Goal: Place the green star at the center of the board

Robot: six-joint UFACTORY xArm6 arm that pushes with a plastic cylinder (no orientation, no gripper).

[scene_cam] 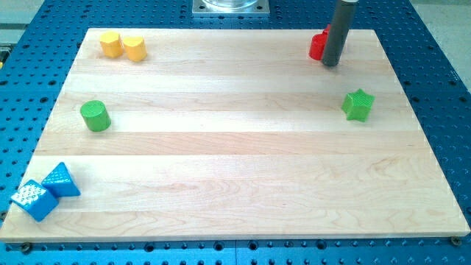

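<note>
The green star (358, 104) lies on the wooden board (235, 147) at the view's right, a little above mid-height. My tip (331, 63) stands near the view's top right, above and to the left of the star and apart from it. The rod partly hides a red block (319, 46), which sits just behind and to the left of the tip.
A green cylinder (95, 116) sits at the view's left. Two yellow blocks (110, 44) (134, 48) lie side by side at the top left. Two blue blocks (60, 179) (33, 199) lie at the bottom left corner. A metal mount (231, 6) shows at the top edge.
</note>
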